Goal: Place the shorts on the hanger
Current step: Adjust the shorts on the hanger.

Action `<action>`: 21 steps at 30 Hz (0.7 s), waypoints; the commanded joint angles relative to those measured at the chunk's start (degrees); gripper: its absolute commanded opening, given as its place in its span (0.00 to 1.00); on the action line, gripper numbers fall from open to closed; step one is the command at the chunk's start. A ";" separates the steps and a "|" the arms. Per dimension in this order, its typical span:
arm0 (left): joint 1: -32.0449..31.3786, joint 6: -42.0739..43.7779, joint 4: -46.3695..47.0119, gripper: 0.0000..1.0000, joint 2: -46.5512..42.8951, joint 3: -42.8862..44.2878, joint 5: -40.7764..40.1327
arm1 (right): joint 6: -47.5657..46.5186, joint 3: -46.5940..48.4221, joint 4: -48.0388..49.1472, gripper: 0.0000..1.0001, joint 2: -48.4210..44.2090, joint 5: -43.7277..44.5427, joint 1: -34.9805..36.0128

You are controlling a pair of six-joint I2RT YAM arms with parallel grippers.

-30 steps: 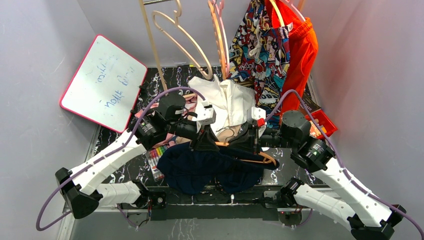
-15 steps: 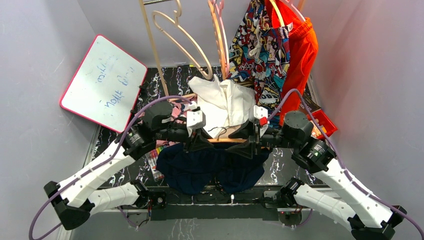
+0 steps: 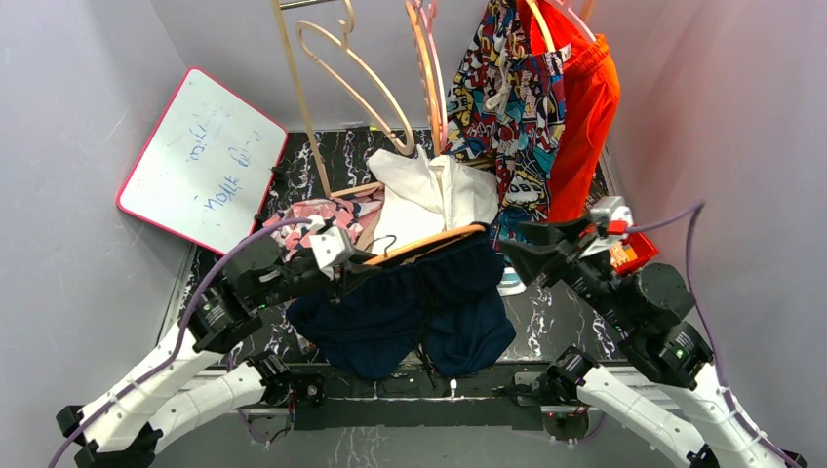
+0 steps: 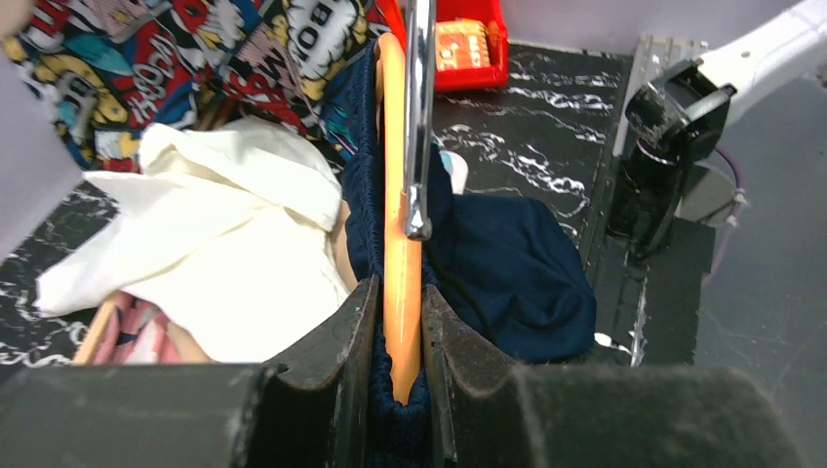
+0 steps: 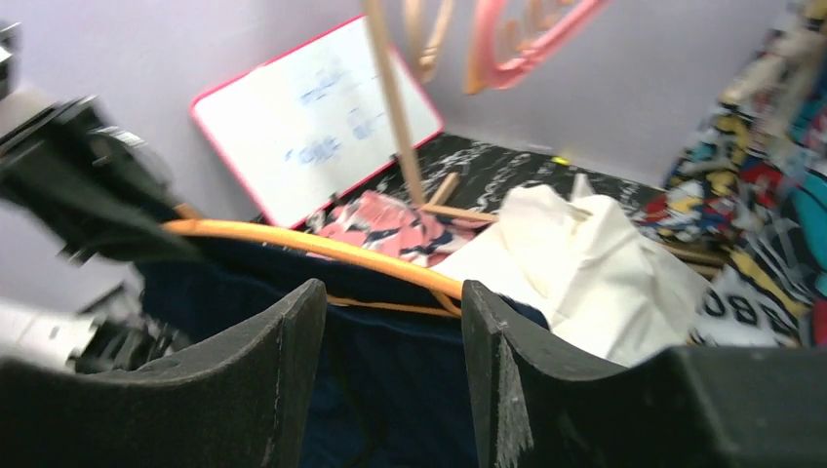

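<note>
On the black marbled bench [image 3: 561, 322] between grey walls [image 3: 59, 292], the left gripper [image 4: 395, 302] clamps the hanger [image 4: 395, 146] with the shorts [image 3: 410, 312]; the right gripper [image 5: 392, 292] is spread wide, empty.

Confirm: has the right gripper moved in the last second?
Yes. The right gripper pulled back rightward off the hanger, ending closer to the red bin.

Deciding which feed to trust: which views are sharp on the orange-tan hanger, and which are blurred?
Left wrist: crisp on the thin curved orange-tan hanger and dark navy fabric shorts. Top external: sharp, evenly lit. Right wrist: motion-blurred towards the side edges, worst at left, but fairly sharp on the hanger in the middle.
</note>
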 commanded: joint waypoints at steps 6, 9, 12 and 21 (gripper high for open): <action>0.22 -1.95 3.20 0.00 -8.15 -0.76 -2.92 | 20.36 -5.95 -0.92 0.59 1.71 19.20 -0.01; 0.28 -2.50 2.20 0.00 -8.11 -0.12 -1.69 | 24.59 -8.20 2.29 0.58 2.37 20.51 -0.01; 0.25 -2.67 2.17 0.00 -8.68 0.13 -1.45 | 26.12 -10.18 7.25 0.57 3.28 20.72 -0.03; 0.24 -2.50 3.04 0.00 -8.76 -1.07 0.13 | 27.62 -7.42 4.32 0.57 9.32 22.28 -0.03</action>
